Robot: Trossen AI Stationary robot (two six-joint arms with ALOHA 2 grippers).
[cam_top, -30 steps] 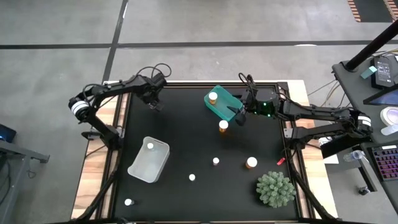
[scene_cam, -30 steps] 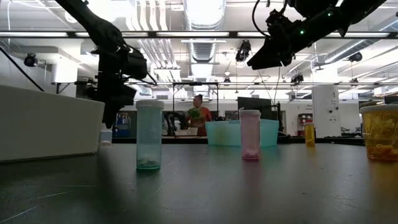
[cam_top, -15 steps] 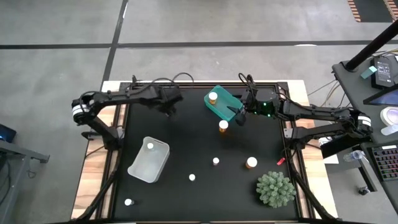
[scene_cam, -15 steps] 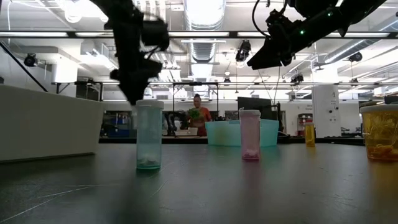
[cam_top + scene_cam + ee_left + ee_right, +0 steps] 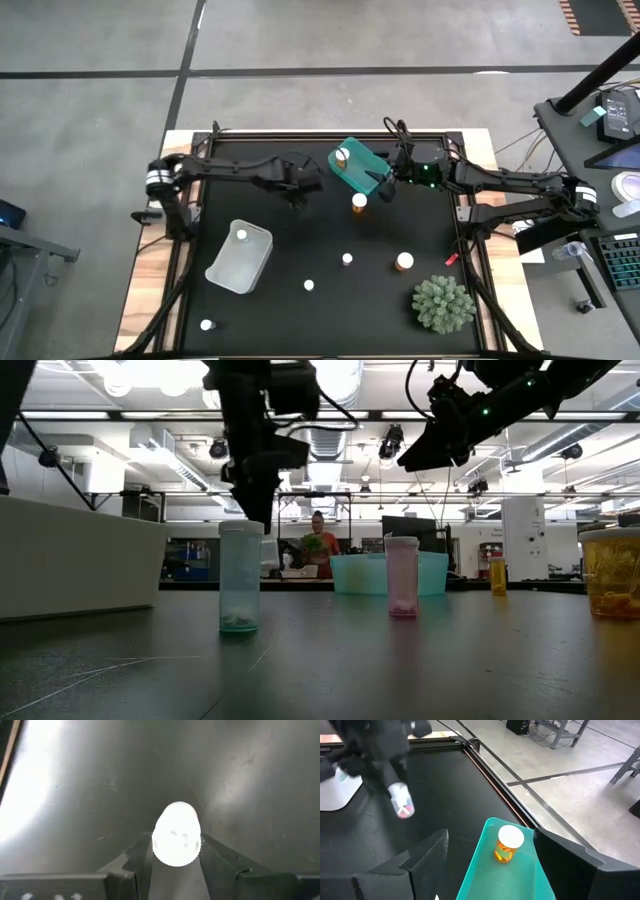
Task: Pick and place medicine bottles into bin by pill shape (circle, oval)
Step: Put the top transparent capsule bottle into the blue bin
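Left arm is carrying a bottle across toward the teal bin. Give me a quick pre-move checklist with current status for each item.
1. Left gripper closed on the small white-capped bottle: ok, both fingers sit against its sides.
2. Bottle clear of the table: ok, the right wrist view shows it hanging in the air.
3. Teal bin has room: ok, only one amber bottle inside.
4. Path to the teal bin clear: not ok, the right gripper hovers open at the bin's edge.
5. Pill shape in the held bottle: cannot tell.
6. White bin has room: ok, one bottle inside.
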